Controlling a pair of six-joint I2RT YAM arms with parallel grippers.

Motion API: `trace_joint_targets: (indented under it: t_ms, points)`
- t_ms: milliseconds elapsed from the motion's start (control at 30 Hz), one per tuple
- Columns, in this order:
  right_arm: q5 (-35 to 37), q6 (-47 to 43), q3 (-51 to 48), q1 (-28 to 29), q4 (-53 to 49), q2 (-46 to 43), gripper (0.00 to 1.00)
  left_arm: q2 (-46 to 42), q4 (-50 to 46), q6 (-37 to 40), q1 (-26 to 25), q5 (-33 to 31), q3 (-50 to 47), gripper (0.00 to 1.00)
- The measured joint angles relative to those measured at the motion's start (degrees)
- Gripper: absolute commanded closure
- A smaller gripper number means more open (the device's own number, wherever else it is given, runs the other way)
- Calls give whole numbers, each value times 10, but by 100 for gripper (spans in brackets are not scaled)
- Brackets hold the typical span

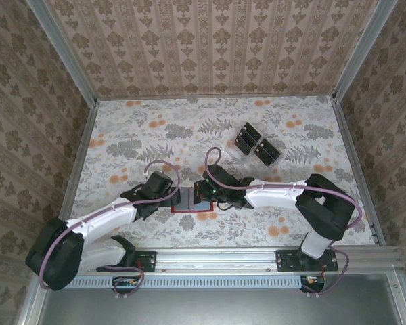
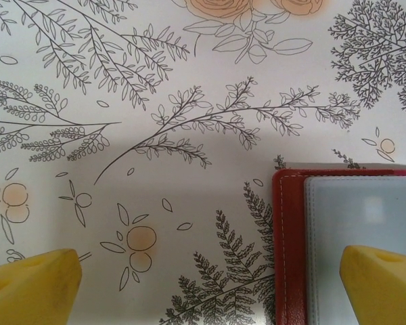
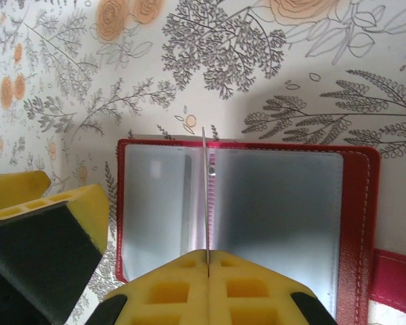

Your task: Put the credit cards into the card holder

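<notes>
The red card holder [image 1: 193, 210] lies open on the table between the two arms, its clear inner sleeves facing up [image 3: 355, 203]. My right gripper [image 3: 208, 261] is shut on one thin sleeve leaf, which stands upright and edge-on above the spine. My left gripper [image 2: 208, 288] is open just left of the holder [image 2: 289, 244], with its right finger [image 2: 382, 284] over the holder's left page. In the top view the holder's pages show between the two grippers [image 1: 168, 196] [image 1: 207, 196]. The dark credit cards [image 1: 254, 143] lie further back, right of centre.
The cards sit grouped in a clear tray [image 1: 238, 152]. The floral table cover [image 1: 135, 135] runs to metal rails and patterned walls on three sides. A red snap tab [image 3: 396, 281] sticks out at the holder's right edge.
</notes>
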Motion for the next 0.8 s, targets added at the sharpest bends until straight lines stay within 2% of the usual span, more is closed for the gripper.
trace_joint_targets:
  t_ms: [567,800]
  points:
    - [0,0,-21,-6,13,0,100,22,13,3,-16,7,-10,0]
    - [-3,0,-23,-7,29,0,100,30,8,-25,-28,-11,-12,0]
